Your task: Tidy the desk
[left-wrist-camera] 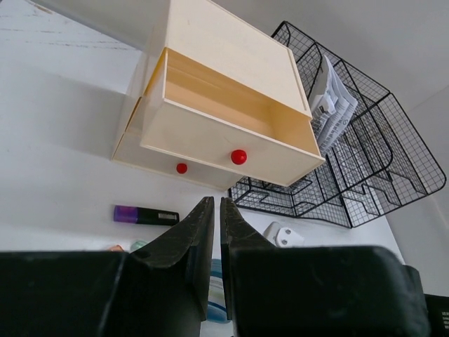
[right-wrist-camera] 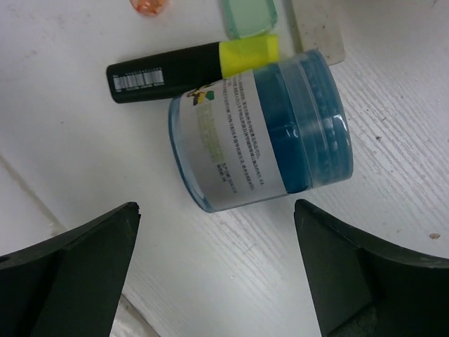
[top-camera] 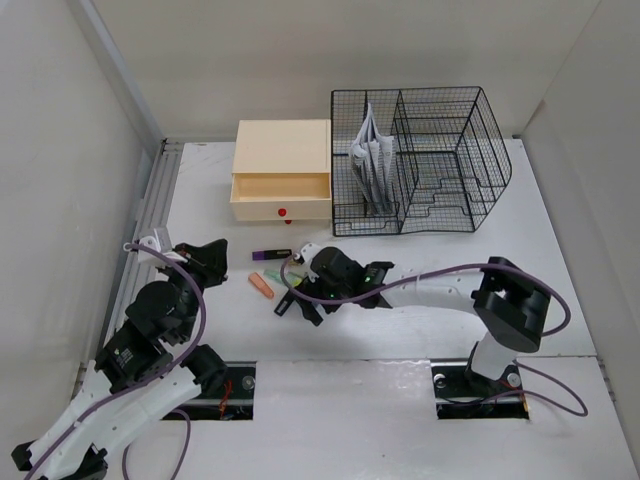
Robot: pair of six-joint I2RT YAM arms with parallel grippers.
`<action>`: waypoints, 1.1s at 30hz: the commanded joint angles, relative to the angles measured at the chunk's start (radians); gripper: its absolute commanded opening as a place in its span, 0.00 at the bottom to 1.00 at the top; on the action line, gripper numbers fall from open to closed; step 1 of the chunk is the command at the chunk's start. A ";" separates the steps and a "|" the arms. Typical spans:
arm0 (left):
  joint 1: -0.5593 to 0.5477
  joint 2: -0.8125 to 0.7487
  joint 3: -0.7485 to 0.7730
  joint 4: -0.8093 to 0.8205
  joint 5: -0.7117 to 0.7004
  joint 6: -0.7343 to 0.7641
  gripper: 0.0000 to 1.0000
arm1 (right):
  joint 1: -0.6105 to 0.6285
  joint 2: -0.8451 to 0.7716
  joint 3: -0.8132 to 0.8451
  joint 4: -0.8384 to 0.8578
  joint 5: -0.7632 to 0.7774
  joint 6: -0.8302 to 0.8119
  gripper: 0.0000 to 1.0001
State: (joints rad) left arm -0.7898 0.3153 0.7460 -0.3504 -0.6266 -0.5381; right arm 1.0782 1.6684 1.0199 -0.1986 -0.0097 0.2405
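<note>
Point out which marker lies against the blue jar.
The black-bodied, yellow-capped highlighter: it lies right against the blue jar, while the purple marker lies apart, nearer the drawer box.

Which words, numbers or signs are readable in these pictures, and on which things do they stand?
Jar: label with lines of small print, too blurred to read.
Highlighter: a barcode, digits too small to read.
No other text can be read.

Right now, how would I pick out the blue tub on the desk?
In front of the cream drawer box on the white desk, look below the right hand. There a clear tub of blue stuff lies on its side beside a black-and-yellow highlighter. It alone is round, see-through and white-labelled.
</note>
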 commanded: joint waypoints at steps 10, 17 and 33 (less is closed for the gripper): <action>-0.002 -0.038 -0.014 0.039 0.008 0.026 0.07 | 0.020 -0.021 0.059 0.056 0.188 -0.096 0.96; -0.002 -0.038 -0.014 0.039 0.018 0.026 0.07 | 0.020 0.020 0.077 0.056 0.177 -0.156 0.96; -0.002 -0.056 -0.014 0.039 0.027 0.026 0.07 | 0.011 0.039 0.059 0.110 0.056 -0.323 0.97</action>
State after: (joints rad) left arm -0.7898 0.2760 0.7387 -0.3481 -0.6052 -0.5308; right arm 1.0878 1.7069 1.0538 -0.1452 0.1028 -0.0437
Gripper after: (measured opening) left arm 0.065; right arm 0.973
